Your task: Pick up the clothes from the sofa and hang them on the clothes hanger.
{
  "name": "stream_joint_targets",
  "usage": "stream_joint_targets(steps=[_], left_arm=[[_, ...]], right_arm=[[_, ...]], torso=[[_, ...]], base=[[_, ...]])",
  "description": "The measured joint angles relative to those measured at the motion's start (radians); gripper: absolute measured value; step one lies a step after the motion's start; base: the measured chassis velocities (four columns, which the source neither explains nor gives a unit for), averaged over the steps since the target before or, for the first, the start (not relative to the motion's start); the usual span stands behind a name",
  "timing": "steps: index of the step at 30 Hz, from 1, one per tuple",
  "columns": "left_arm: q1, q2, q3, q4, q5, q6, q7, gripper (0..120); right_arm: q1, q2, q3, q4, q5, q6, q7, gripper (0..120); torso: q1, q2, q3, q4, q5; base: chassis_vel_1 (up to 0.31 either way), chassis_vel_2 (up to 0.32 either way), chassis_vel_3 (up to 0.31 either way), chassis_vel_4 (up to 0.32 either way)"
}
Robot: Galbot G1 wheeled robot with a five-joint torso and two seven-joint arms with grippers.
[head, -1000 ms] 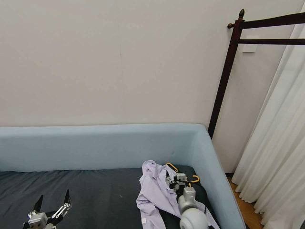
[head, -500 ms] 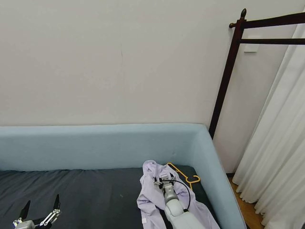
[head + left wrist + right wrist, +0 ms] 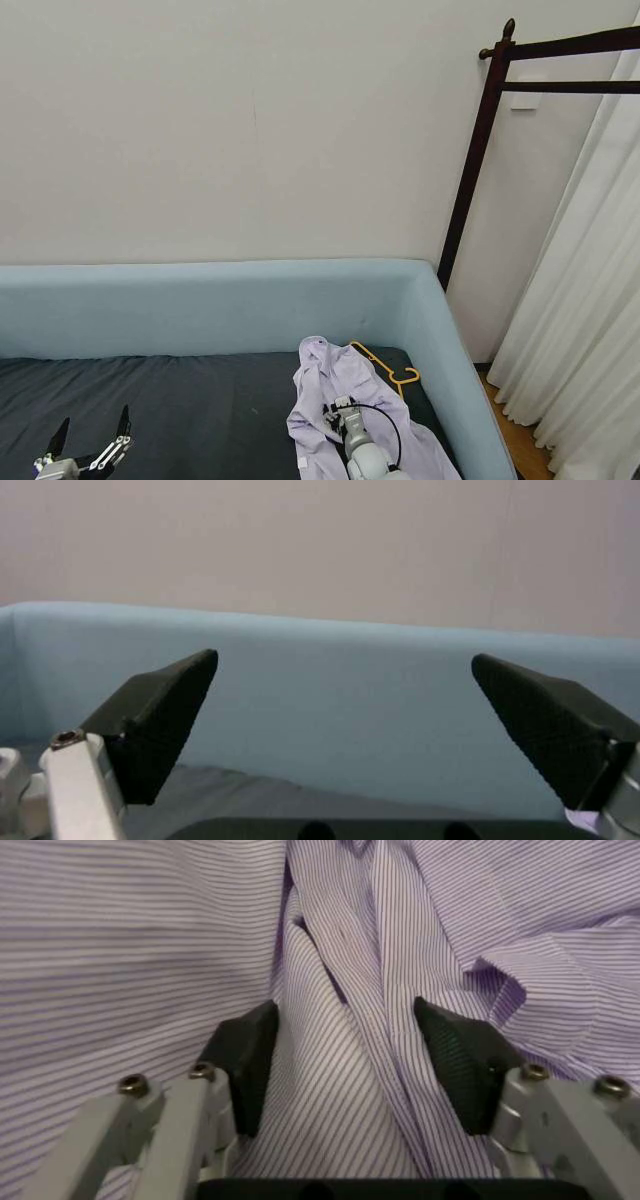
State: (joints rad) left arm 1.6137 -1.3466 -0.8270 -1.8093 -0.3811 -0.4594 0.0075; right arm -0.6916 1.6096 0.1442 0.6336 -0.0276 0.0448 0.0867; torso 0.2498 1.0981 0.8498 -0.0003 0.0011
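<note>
A purple striped shirt (image 3: 318,385) lies crumpled on the right end of the sofa's dark seat, with a yellow hanger (image 3: 386,368) poking out beside its collar. My right gripper (image 3: 336,413) is down on the middle of the shirt. In the right wrist view the right gripper (image 3: 348,1065) is open, its black fingers (image 3: 455,1054) straddling a raised fold of the shirt (image 3: 350,975). My left gripper (image 3: 95,415) hovers open low over the seat at the left, holding nothing. The left wrist view has the left gripper (image 3: 345,727) facing the sofa back (image 3: 340,690).
The light blue sofa (image 3: 200,300) has a high back and a right armrest (image 3: 455,380). A dark wooden clothes rack (image 3: 472,170) stands past that armrest against the wall. White curtains (image 3: 590,330) hang at the far right over a strip of wooden floor (image 3: 520,440).
My right gripper has come back from the hanger end to the middle of the shirt and lowered onto it. The left gripper has risen slightly and stayed open.
</note>
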Motion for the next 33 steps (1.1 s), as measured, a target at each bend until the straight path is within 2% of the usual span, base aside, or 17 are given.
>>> stream_joint_targets(steps=[1,3,7,8,11,12,14,20,23,24,26,33], left_arm=[[-0.001,0.0,0.0,0.002,0.0,0.0,0.0,100],[-0.002,0.0,0.0,0.004,0.0,0.0,0.0,100],[-0.005,-0.001,0.003,0.009,0.0,0.0,0.0,100],[-0.005,-0.001,0.003,0.009,0.0,0.0,0.0,100],[-0.009,-0.001,0.005,0.016,0.0,-0.001,0.0,100],[-0.009,-0.001,0.005,0.016,0.0,-0.001,0.0,100],[-0.011,0.001,0.008,0.018,0.0,-0.001,0.0,100],[-0.02,0.004,0.013,0.022,0.0,-0.002,-0.001,100],[-0.033,0.009,0.02,0.035,0.0,-0.002,-0.003,100],[-0.033,0.009,0.02,0.035,0.0,-0.002,-0.003,100],[-0.042,0.01,0.026,0.046,0.0,-0.002,-0.004,100],[-0.065,0.011,0.046,0.064,-0.001,-0.003,-0.004,100]], right_arm=[[-0.004,0.0,0.0,0.003,-0.007,0.0,0.0,48],[-0.006,0.0,0.0,0.004,-0.011,0.0,0.0,45],[-0.017,-0.001,-0.002,0.013,-0.031,0.001,0.01,24],[-0.017,-0.001,-0.002,0.013,-0.031,0.001,0.01,24],[-0.027,-0.002,-0.005,0.025,-0.035,0.009,0.01,11],[-0.027,-0.002,-0.005,0.025,-0.035,0.009,0.01,11],[-0.039,-0.012,-0.013,0.051,-0.022,0.021,0.011,1],[-0.098,-0.056,-0.082,0.177,0.071,0.035,0.02,0],[-0.206,-0.142,-0.188,0.372,0.145,0.046,0.037,0],[-0.206,-0.142,-0.188,0.372,0.145,0.046,0.037,0],[-0.268,-0.195,-0.242,0.482,0.176,0.037,0.038,0],[-0.378,-0.282,-0.303,0.646,0.171,0.031,0.038,0]], torso=[[0.0,0.0,0.0,0.0,0.0],[0.0,0.0,0.0,0.0,0.0],[0.0,0.0,0.0,0.0,0.0],[0.0,0.0,0.0,0.0,0.0],[0.0,0.0,0.0,0.0001,0.0001],[0.0,0.0,0.0,0.0001,0.0001],[0.0,0.0,0.0,0.0,0.0],[0.0,0.0,0.0,0.0,0.0],[0.0,0.0,0.0,0.0,-0.0001],[0.0,0.0,0.0,0.0,-0.0001],[0.0,0.0,0.0,-0.0002,0.0002],[0.0,0.0,0.0,-0.0001,0.0001]], base=[[0.0,0.0,0.0,0.0],[0.0,0.0,0.0,0.0],[0.0,0.0,0.0,0.0],[0.0,0.0,0.0,0.0],[0.0,0.0,0.0,0.0],[0.0,0.0,0.0,0.0],[0.0,0.0,0.0,0.0],[0.0,0.0,0.0,0.0],[0.0,0.0,0.0,0.0],[0.0,0.0,0.0,0.0],[0.0,0.0,0.0,0.0],[0.0,0.0,0.0,0.0]])
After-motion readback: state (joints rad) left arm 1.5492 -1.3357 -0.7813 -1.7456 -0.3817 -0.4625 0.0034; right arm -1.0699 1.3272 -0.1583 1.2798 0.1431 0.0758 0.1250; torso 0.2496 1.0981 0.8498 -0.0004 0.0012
